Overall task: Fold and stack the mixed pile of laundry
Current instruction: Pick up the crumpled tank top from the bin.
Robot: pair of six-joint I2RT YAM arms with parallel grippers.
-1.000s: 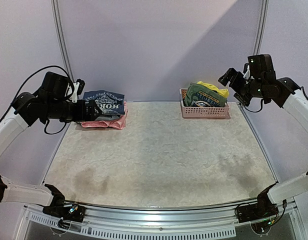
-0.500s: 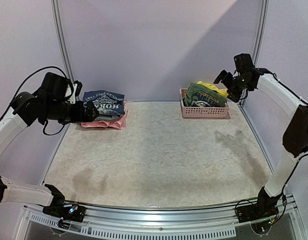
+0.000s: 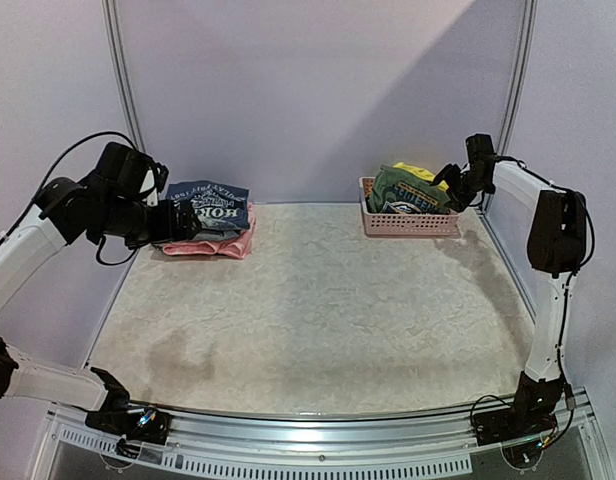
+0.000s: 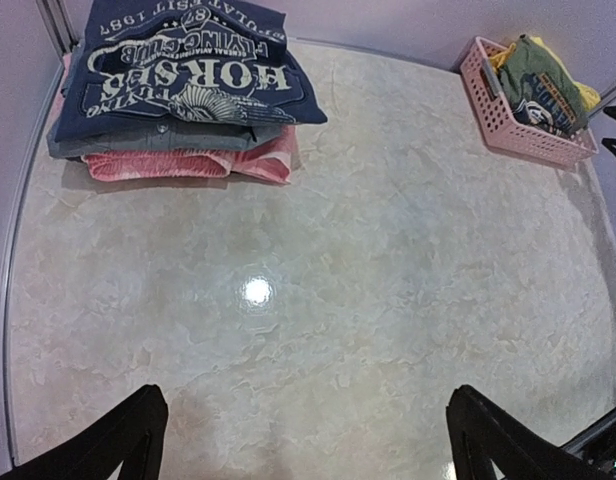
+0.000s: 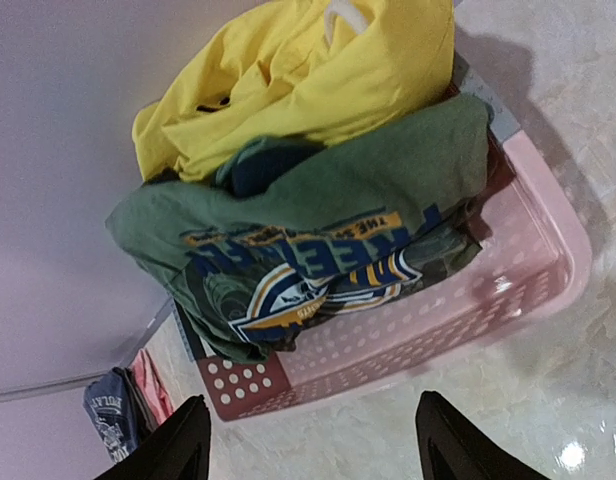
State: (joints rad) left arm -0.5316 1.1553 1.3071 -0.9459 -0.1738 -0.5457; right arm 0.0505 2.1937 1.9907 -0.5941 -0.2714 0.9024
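Right gripper (image 5: 311,396) hung spread wide, nothing between its fingers, just above the right end of the pink lattice basket (image 5: 528,270). Inside the basket lay the olive-green shirt (image 5: 328,210), crumpled, its blue-and-yellow logo facing out, and the yellow shorts (image 5: 308,70) were heaped on top of it toward the wall. The basket sat at the far right corner of the bench (image 4: 318,330). Over on the far left, the left gripper (image 4: 308,392) was released too, fingers wide apart above bare bench, empty. Just beyond it sat a folded stack: a navy printed shirt (image 4: 188,70) on top, a grey layer under it, a pink garment (image 4: 188,163) at the bottom. The bench top was pale, marbled beige and glossy, with one bright spot of reflected light (image 4: 256,290). A plain lavender wall (image 3: 308,90) closed the back, with a metal upright (image 3: 123,90) standing against it at either side.
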